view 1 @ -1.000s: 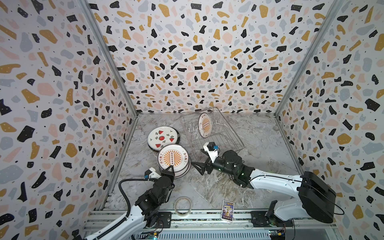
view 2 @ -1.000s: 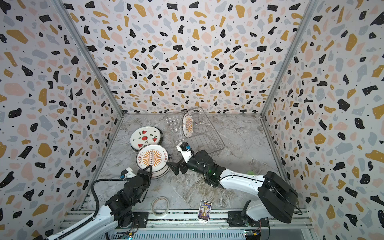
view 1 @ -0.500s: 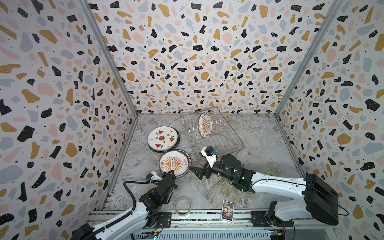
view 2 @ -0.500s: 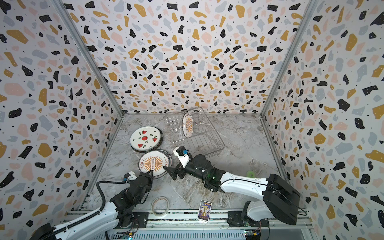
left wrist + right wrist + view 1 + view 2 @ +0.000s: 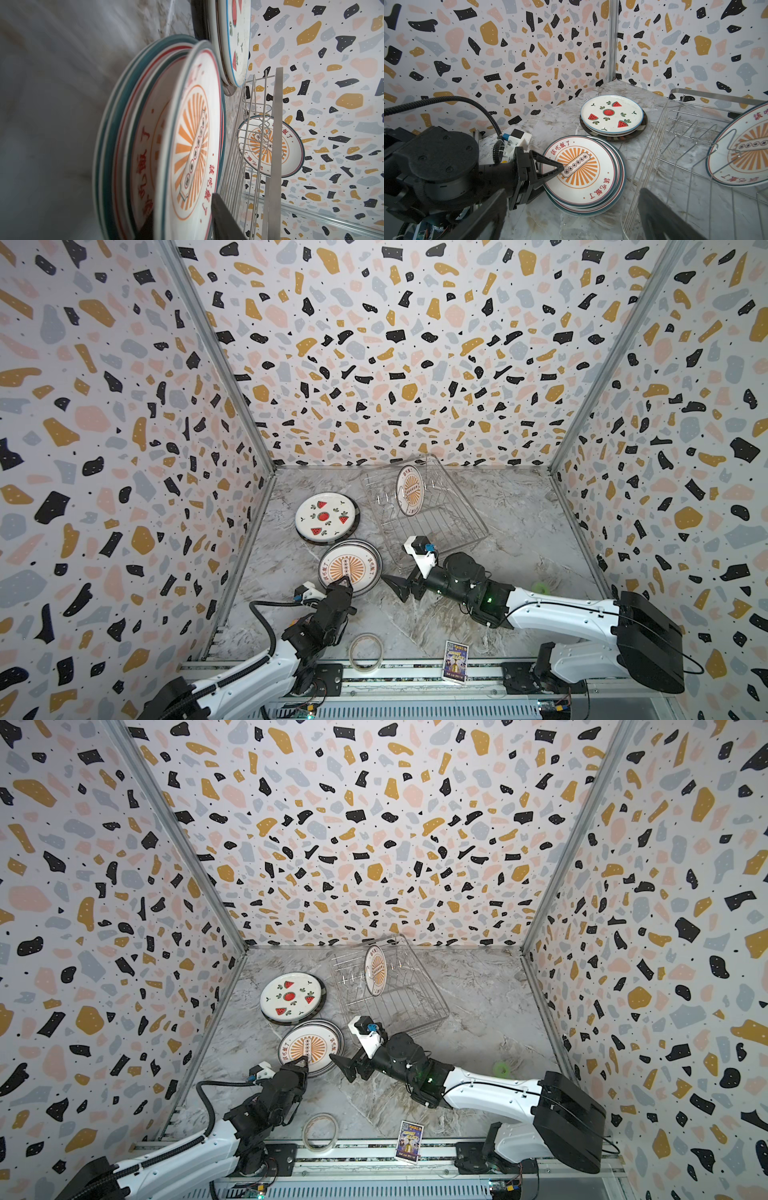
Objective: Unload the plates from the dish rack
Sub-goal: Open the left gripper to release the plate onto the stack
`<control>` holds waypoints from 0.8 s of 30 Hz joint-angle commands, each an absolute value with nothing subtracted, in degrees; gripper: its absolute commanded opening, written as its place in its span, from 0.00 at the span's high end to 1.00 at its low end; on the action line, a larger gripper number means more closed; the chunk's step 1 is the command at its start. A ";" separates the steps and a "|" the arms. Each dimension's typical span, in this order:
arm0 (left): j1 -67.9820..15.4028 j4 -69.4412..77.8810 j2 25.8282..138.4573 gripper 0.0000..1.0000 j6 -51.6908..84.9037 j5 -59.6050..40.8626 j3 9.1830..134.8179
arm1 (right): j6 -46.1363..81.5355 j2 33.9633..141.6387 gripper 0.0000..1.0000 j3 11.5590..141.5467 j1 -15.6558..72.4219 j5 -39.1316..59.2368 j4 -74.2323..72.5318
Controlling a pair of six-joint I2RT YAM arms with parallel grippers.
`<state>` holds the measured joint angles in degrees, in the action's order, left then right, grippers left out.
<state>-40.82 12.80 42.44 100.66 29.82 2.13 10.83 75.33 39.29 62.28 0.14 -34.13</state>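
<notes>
In both top views, one round white ceramic sunburst plate (image 5: 409, 491), printed in orange, is seen standing on edge between the prongs of the silver wire dish rack (image 5: 440, 526); no other plate is seen in it. Two low piles are laid flat on the grey marbled tabletop (image 5: 519, 531), just beside the rack: a watermelon stack (image 5: 326, 516) with red slices on white, and a sunburst stack (image 5: 349, 568). The unloading is therefore judged nearly done, with one plate left. The left gripper (image 5: 345, 584) is placed at the near rim of the sunburst stack. The right gripper (image 5: 401, 589) is held spread wide and empty between that stack and the rack.

In the left wrist view, glossy glazed rims banded in teal and red are shown. The top plate (image 5: 195, 149) is tilted off those beneath it.

In the right wrist view, the left gripper's black fingers (image 5: 559, 166) are set above and below the top plate's rim. Whether the rim is pinched or released cannot be told. The rack's thin bars (image 5: 675, 166) are seen to be smooth and shiny.
</notes>
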 commanded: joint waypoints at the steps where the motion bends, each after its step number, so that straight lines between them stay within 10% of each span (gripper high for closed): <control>1: -40.43 12.00 41.80 0.60 99.50 32.65 4.88 | 10.02 72.98 0.01 38.72 62.58 -1.19 -34.22; 10: -40.43 6.18 41.84 0.40 97.55 38.28 7.22 | 9.92 73.20 0.01 38.23 62.58 -1.94 -34.62; 24: -40.43 4.73 52.39 0.56 95.99 40.65 11.60 | 10.01 74.75 0.01 38.87 62.58 -2.75 -34.25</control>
<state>-40.82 4.54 52.07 96.62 38.24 9.82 10.39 74.89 38.33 62.37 -2.07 -34.09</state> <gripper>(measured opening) 0.450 0.993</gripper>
